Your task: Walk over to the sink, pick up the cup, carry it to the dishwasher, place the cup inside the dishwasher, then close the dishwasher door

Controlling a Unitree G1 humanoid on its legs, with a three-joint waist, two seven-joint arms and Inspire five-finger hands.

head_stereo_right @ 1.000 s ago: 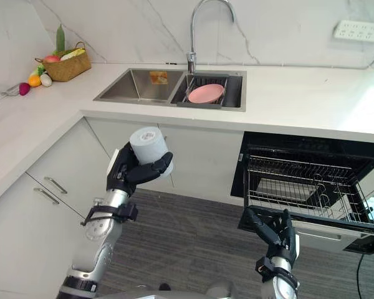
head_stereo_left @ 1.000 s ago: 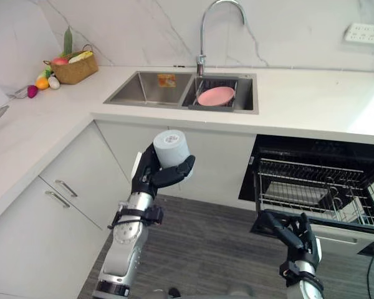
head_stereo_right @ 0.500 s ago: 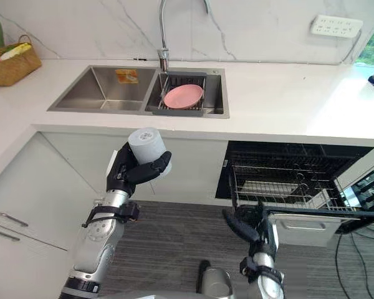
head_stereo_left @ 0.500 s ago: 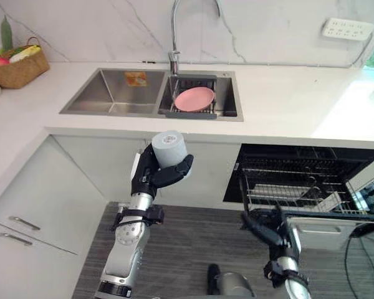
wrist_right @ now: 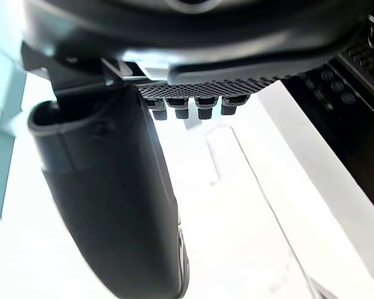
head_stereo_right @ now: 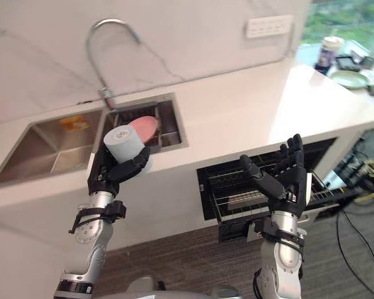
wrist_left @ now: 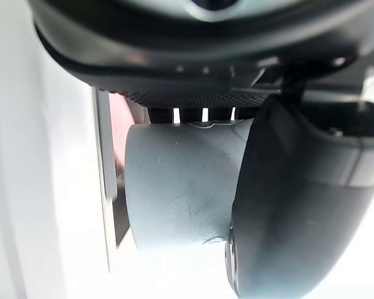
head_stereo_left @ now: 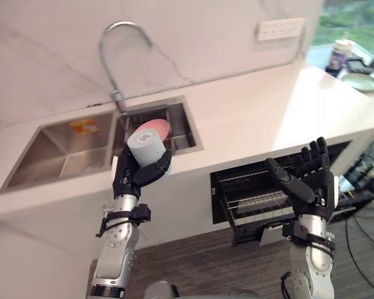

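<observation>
Pale grey-blue, the cup (head_stereo_left: pixel 146 143) is upside down in my left hand (head_stereo_left: pixel 132 180). The fingers and thumb are curled round its lower half, and the left wrist view shows its wall clamped between them. I have it raised in the air on the near side of the counter (head_stereo_left: pixel 249 115), in line with the sink (head_stereo_left: pixel 50 159).

From the head cameras, the cup's base overlaps a pink plate (head_stereo_right: pixel 147 124) lying in the sink's right basin. The curved faucet (head_stereo_left: pixel 112 59) rises from the far edge between the two basins.

To the right, under the counter, the dishwasher (head_stereo_left: pixel 246 187) is open and dark inside. What looks like a wire rack (head_stereo_right: pixel 234 200) shows in it, though blur keeps me from being sure how far out it sits.

My right hand (head_stereo_left: pixel 310 180) is held up in front of that opening, fingers straight and spread, thumb out, holding nothing. A white wall outlet (head_stereo_left: pixel 280 28) sits on the marble wall at far right.
</observation>
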